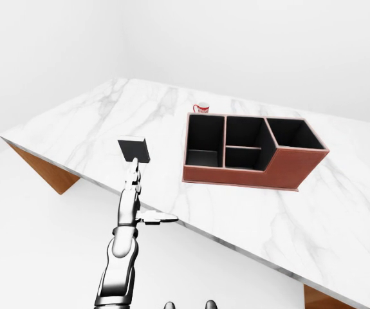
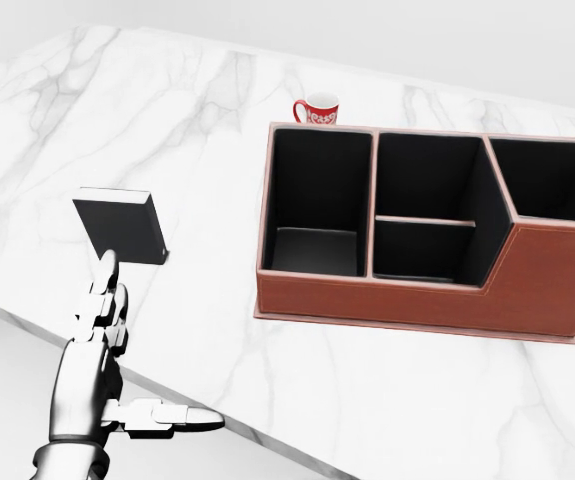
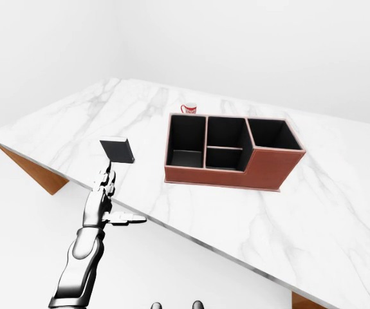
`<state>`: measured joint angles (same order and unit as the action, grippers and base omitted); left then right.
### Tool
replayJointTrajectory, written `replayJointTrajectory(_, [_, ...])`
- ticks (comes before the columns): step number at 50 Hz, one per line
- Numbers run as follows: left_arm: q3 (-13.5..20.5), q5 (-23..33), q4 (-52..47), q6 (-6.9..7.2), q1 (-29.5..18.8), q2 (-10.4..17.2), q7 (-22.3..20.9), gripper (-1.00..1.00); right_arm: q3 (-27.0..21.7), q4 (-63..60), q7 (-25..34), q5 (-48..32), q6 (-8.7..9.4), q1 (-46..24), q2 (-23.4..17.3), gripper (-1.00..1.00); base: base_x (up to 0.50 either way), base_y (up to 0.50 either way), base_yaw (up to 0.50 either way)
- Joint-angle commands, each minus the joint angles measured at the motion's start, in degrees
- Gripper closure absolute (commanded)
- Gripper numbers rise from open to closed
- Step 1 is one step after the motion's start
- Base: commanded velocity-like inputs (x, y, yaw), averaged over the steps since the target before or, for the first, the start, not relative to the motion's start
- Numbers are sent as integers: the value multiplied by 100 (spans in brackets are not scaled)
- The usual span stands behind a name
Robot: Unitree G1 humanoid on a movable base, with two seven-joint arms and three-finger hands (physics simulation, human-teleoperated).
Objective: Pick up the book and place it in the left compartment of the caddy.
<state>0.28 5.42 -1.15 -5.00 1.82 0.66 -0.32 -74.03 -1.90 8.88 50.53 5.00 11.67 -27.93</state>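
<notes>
A: One book (image 2: 119, 225), dark cover, pale page edge along its top. It lies on the marble table (image 2: 397, 400) near the edge at the left of the head view, well apart from the caddy (image 2: 417, 300).

B: Held, or loose?

A: Loose, by my reading. The left hand (image 2: 95, 330) reaches up from the bottom of the view with its two long fingers (image 2: 105, 280) straight and together, tips at the book's near edge. The thumb (image 2: 162, 417) sticks out sideways to the right. The hand is spread wide and grips nothing. Whether the tips touch the cover or stop just short, I cannot tell.

B: Why that pose?

A: Likely an approach: the hand needs the book between fingers and thumb before any lift.

B: The caddy?

A: One brown caddy with black lining. The left compartment (image 2: 317, 195) is tall, open on top and empty, so it looks ready for the book. To its right sits a middle bay split in two, then an angled right bay.

B: Anything else?

A: One red-and-white mug (image 2: 316, 109) just past the caddy's top-left corner, its lower half hidden by the wall.

B: Right hand?

A: Not shown. Two dark rounded bits at the bottom edge of the left-eye view are too cut off to identify.
</notes>
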Motion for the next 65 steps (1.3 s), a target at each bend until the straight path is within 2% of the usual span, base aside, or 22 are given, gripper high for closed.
replayJointTrajectory(1, [1, 2, 41, 0, -10, 3, -1, -100, 43, 87, 48, -22, 0, -13, -5, -100, 0, 0, 0])
replayJointTrajectory(65, [26, 17, -89, 0, 29, 3, 70, -100, 46, 54, 101, -87, 0, 0, 26, -100, 17, 8, 0])
